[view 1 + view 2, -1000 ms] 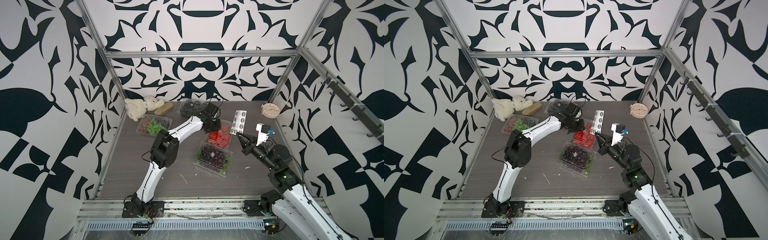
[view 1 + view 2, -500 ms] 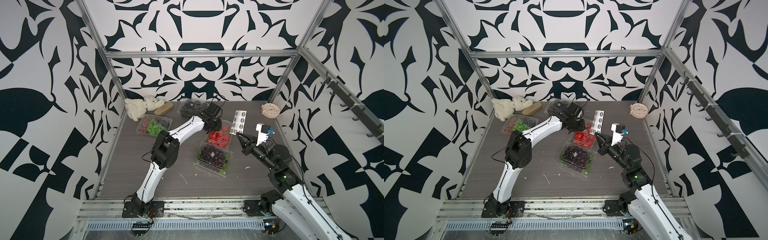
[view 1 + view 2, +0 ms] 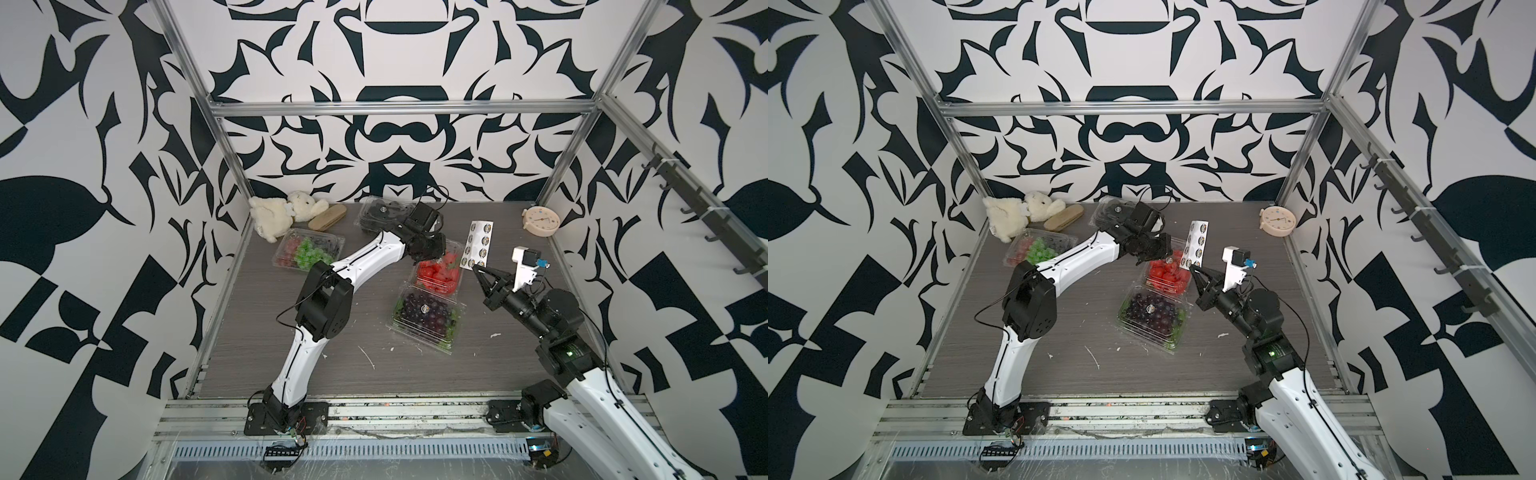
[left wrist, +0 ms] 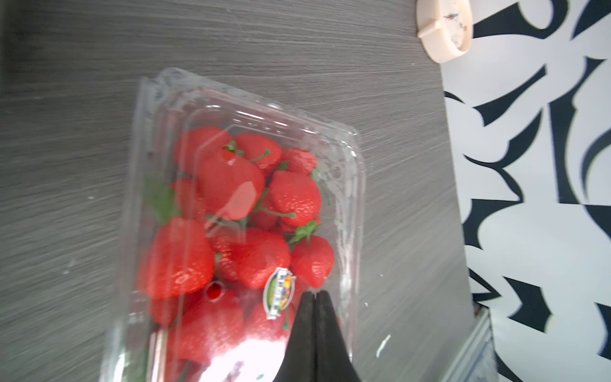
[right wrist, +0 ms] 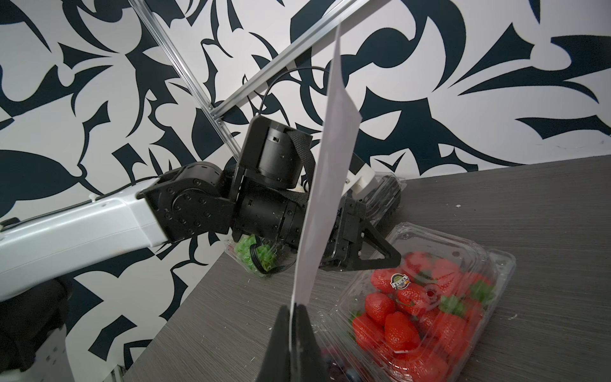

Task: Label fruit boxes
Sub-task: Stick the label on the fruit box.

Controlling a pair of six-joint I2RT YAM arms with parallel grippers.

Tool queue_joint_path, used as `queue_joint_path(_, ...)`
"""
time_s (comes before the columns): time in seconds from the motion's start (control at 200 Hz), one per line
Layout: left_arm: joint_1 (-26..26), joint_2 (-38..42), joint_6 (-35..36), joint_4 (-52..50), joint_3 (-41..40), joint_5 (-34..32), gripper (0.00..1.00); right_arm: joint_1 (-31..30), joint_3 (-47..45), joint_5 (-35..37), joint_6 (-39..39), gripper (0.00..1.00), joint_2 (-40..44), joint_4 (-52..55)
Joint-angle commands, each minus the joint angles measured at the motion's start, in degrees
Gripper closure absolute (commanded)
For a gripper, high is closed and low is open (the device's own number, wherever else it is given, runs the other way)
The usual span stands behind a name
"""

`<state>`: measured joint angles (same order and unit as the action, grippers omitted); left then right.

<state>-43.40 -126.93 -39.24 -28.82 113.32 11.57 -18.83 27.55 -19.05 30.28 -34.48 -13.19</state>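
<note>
While its tips meet with nothing between them, the left claw hovers over the clear plastic clamshell box of red strawberries on the grey table, just beside a small round label seemingly stuck to its lid. The right claw pinches the white sheet of round stickers by its bottom edge, upright near that box, probably for easy peeling. Its wrist view gives only the blank back; in a top view the sheet shows printed stickers.
</note>
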Motion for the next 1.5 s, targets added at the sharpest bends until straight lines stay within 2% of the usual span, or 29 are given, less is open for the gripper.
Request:
queue_joint_path(0.0,0.2,-1.6,-0.9,0.6,0.2,3.0,1.00,0.2,0.1,-0.5,0.4,1.00,0.3,-3.7)
queue_joint_path(1.025,2.1,-1.9,0.0,-2.4,-4.1,-0.3,1.00,0.4,0.0,-0.7,0.7,1.00,0.0,-3.9)
queue_joint_path(1.25,3.2,1.8,0.1,-1.8,-6.6,-1.7,1.00,0.5,0.0,-0.9,0.7,1.00,-0.2,-4.1)
queue_joint_path(1.405,3.2,6.5,-0.6,1.9,-8.8,-0.1,1.00,0.5,0.2,-1.9,0.7,1.00,-0.7,-4.5)
queue_joint_path(1.46,3.2,9.3,-1.9,5.0,-11.2,0.5,0.97,0.5,0.3,-2.7,0.7,1.00,-1.0,-4.7)
queue_joint_path(1.495,3.2,11.3,-2.8,7.5,-13.2,0.9,0.90,0.5,0.5,-3.4,0.7,1.00,-1.4,-4.9)
